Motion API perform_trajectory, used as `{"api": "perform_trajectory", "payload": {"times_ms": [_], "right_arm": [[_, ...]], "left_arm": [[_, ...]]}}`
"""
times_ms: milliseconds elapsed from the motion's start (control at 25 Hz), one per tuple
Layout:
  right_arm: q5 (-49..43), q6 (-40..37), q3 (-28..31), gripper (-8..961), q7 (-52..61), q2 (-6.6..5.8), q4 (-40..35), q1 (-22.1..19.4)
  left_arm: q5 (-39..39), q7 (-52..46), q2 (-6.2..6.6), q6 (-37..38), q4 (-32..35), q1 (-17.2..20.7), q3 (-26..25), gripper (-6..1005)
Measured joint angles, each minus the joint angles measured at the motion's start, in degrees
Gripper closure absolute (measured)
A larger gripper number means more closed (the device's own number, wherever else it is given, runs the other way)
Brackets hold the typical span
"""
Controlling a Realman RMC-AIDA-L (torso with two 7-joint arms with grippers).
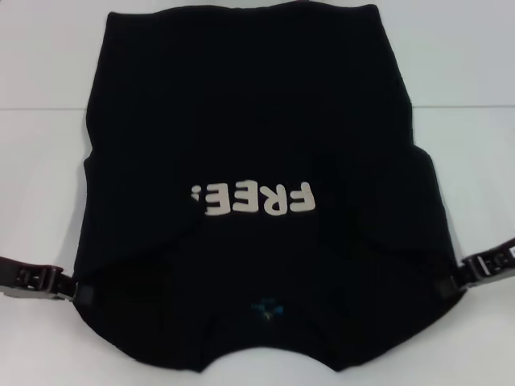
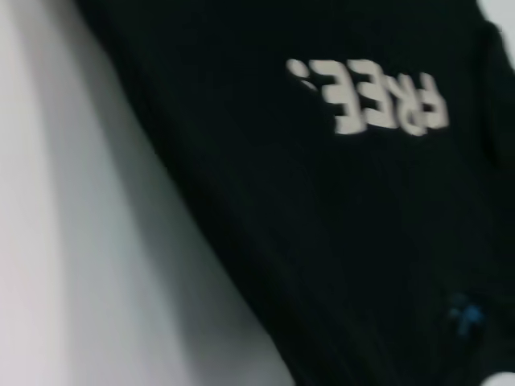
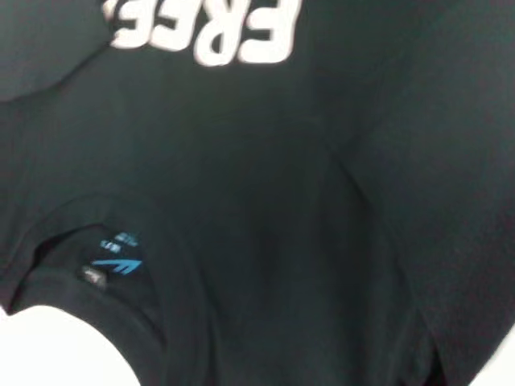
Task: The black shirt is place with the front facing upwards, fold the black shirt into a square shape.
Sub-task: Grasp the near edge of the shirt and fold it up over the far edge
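The black shirt [image 1: 257, 121] lies front up on the white table [image 1: 40, 161], collar toward me. Its cream "FREE!" lettering [image 1: 253, 199] reads upside down and the teal neck label [image 1: 265, 308] shows at the near edge. A cloth fold covers part of the "!". My left gripper [image 1: 80, 291] is at the shirt's near left edge, shut on the cloth. At the near right edge my right gripper [image 1: 447, 285] grips the same way. The left wrist view shows the shirt [image 2: 322, 201] beside bare table. In the right wrist view, the shirt [image 3: 282, 201] and its label [image 3: 117, 264] fill the picture.
White tabletop [image 1: 475, 96] surrounds the shirt on the left, right and far sides. The shirt's near edge stops just short of the bottom of the head view.
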Motion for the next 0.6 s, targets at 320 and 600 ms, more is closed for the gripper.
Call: {"api": "perform_trajectory", "payload": {"times_ms": [320,600], "right_arm": [[-5.02,-14.09,-0.15,876,-12.18,-1.56,-0.31,-1.29],[-11.68,-20.97,-0.21,862,-20.01,1.09,0.20,-3.02]], "left_arm": [[0.56,5.03,4.12,15.31,-8.18,-0.71,-0.36,943],[5.17,7.20,3.19,20.94,-11.60,0.17,3.70,941]]}}
